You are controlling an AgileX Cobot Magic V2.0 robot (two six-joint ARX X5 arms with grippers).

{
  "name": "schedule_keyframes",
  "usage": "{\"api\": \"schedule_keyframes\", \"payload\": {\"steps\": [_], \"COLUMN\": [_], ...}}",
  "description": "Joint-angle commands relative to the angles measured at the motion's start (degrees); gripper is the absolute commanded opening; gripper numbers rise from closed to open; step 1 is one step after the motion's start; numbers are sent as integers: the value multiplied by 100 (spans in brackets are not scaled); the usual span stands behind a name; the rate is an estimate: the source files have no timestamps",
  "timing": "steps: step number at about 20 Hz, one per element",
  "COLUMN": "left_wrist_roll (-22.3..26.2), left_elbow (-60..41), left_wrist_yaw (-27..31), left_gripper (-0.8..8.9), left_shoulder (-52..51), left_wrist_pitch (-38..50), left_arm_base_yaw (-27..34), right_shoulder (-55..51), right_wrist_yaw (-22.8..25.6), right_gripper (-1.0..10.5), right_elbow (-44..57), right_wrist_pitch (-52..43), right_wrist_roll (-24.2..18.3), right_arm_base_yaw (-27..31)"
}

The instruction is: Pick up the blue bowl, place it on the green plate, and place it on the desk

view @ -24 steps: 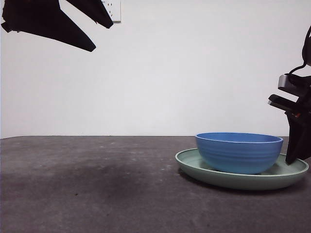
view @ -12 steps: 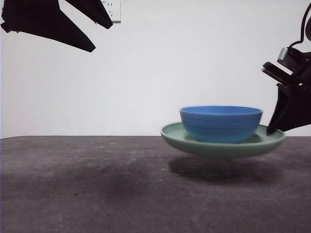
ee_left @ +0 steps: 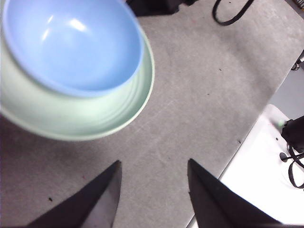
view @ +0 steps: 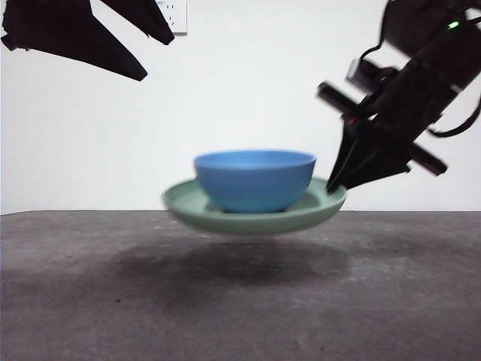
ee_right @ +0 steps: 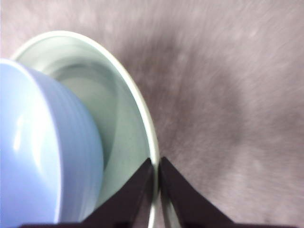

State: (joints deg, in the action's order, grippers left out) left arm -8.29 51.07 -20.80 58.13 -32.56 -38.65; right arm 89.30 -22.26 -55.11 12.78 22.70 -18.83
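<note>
The blue bowl point(view: 254, 179) sits inside the green plate point(view: 188, 204), and both hang in the air above the desk point(view: 225, 301). My right gripper point(view: 336, 183) is shut on the plate's right rim point(ee_right: 151, 142) and carries it. The bowl point(ee_right: 42, 152) fills the near part of the plate in the right wrist view. My left gripper point(view: 154, 56) is open and empty, high at the upper left. The left wrist view shows the bowl point(ee_left: 71, 42) and plate point(ee_left: 109, 109) below and ahead of its jaws.
The plate's shadow point(view: 225, 263) lies on the desk below it. A white wall socket point(view: 175, 15) is at the back. A white surface with black cables point(ee_left: 266, 166) borders the desk's edge in the left wrist view.
The right gripper has lifted the plate with the bowl off the desk and carried it left, toward the middle. The left arm has not moved.
</note>
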Motion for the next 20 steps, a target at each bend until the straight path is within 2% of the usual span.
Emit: {"api": "schedule_keyframes", "payload": {"steps": [1, 7, 14, 15, 17, 20], "left_wrist_roll": [-13, -13, -13, -13, -13, -13], "left_elbow": [55, 55, 55, 55, 55, 55], "left_wrist_yaw": [-15, -15, -15, -15, -15, -15], "left_gripper": [223, 223, 223, 223, 223, 223], "left_shoulder": [28, 28, 28, 28, 28, 28], "left_wrist_pitch": [44, 4, -83, -94, -103, -144], "left_arm_base_yaw": [-42, -42, -42, -42, -42, -42], "right_shoulder": [407, 1259, 1379, 1379, 1379, 1366], "right_wrist_yaw": [83, 153, 280, 284, 315, 352], "right_gripper": [8, 8, 10, 37, 167, 189], "right_elbow": [-326, -769, -769, -769, -769, -769], "right_wrist_pitch": [-101, -101, -35, 20, 92, 103], "right_wrist_roll": [199, 243, 210, 210, 210, 210], "right_arm_base_yaw": [-184, -280, -275, -273, -273, -273]}}
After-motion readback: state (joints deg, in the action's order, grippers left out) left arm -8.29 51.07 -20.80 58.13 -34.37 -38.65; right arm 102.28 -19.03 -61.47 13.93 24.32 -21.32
